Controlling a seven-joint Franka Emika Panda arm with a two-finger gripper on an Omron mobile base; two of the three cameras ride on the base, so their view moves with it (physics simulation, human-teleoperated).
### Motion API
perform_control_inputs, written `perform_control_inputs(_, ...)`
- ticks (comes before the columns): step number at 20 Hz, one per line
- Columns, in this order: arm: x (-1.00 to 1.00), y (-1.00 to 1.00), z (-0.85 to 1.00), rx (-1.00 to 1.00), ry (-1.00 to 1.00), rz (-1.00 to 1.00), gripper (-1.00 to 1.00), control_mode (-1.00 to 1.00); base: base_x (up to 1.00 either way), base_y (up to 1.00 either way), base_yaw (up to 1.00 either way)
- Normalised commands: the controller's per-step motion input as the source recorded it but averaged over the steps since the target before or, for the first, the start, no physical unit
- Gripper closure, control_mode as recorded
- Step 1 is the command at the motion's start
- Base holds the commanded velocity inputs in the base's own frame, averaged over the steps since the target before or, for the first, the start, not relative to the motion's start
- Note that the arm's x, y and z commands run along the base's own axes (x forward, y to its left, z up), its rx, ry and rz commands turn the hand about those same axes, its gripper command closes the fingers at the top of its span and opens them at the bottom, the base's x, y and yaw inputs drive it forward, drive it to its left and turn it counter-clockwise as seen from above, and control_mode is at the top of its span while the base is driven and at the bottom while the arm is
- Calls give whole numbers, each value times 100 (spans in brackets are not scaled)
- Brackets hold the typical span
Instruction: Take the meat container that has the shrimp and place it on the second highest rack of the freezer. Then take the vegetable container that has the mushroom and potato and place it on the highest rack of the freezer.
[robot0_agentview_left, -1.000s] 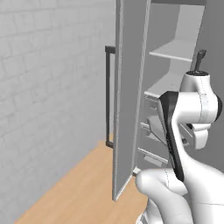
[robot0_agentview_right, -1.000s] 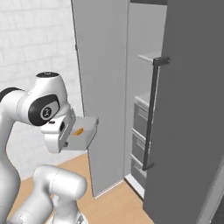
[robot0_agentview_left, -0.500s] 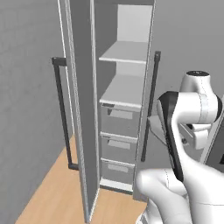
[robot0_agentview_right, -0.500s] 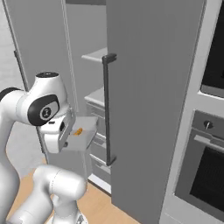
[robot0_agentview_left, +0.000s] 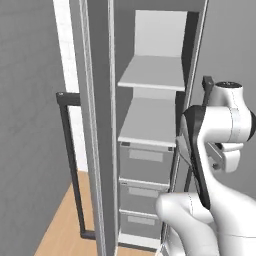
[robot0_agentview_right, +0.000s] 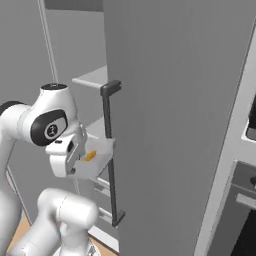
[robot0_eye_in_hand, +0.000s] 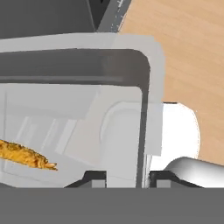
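The freezer (robot0_agentview_left: 150, 125) stands open in a grey-walled kitchen with a light wood floor (robot0_agentview_left: 65, 225), and everything else is placed against it. Inside it are two flat light-grey shelves: the highest rack (robot0_agentview_left: 152, 75) and, one level down, the second highest rack (robot0_agentview_left: 147, 125). Both are bare. Below them sit three grey drawers (robot0_agentview_left: 145, 162).

There are two long dark bar handles: one on the door swung out left of the shelves (robot0_agentview_left: 72, 165), one on the door to their right (robot0_agentview_right: 111, 155).

One meat container (robot0_agentview_right: 95, 157) hangs in front of the freezer's right door, beside that handle, with one orange shrimp (robot0_eye_in_hand: 24, 155) lying in it. The gripper (robot0_eye_in_hand: 124, 177) straddles the tray's wall, a fingertip on either side, pinching it.
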Motion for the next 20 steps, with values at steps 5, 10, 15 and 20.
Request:
perform_control_inputs(5,0,0,0,0,0,0,100,100,58,52,-5)
perform_control_inputs(10,0,0,0,0,0,0,100,100,42,36,-3)
perform_control_inputs(15,0,0,0,0,0,0,100,100,53,40,-4)
perform_control_inputs(20,0,0,0,0,0,0,100,100,65,40,-3)
